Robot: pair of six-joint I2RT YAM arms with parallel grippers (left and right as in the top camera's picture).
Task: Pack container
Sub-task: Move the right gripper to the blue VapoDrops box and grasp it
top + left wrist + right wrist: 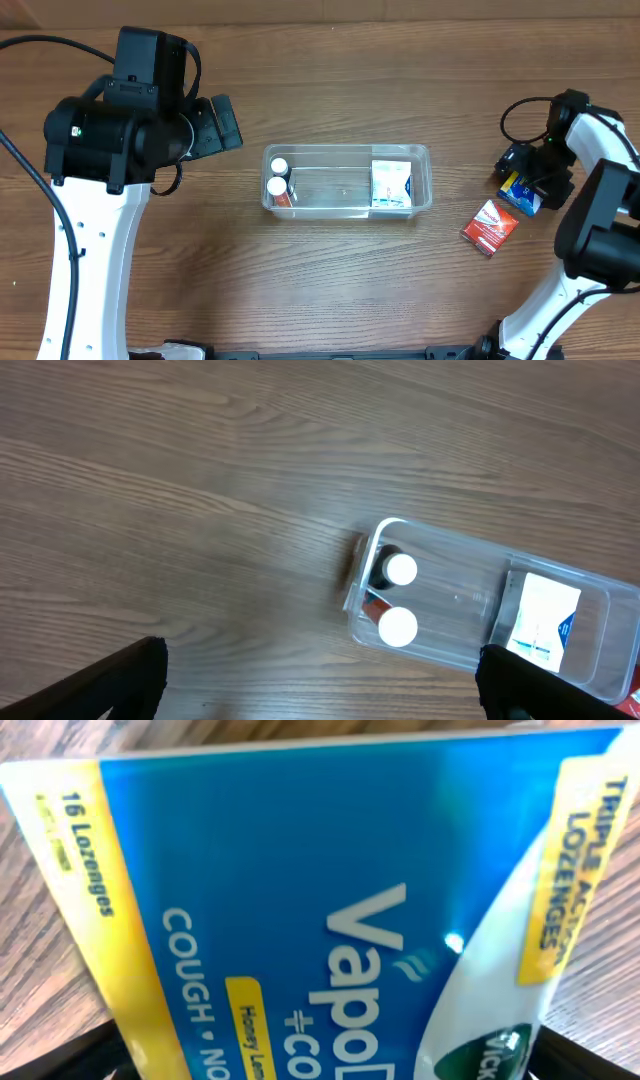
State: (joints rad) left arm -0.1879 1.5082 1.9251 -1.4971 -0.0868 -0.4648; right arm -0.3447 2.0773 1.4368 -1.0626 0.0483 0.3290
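**Container at mid-worktop, partly filled**

The clear container (345, 185) lies at the centre of the wooden worktop (350, 60), with its long side running left to right. Two white-capped bottles (278, 176) sit at its left end, and a white-and-blue box (390, 185) sits at its right end. The left end effector (218, 125) hovers left of the container, its fingers spread wide and empty. The right end effector (525, 178) is at a blue lozenge packet (300, 870) on the far right. Whether it pinches the packet cannot be told. A red packet (490, 227) lies nearby.
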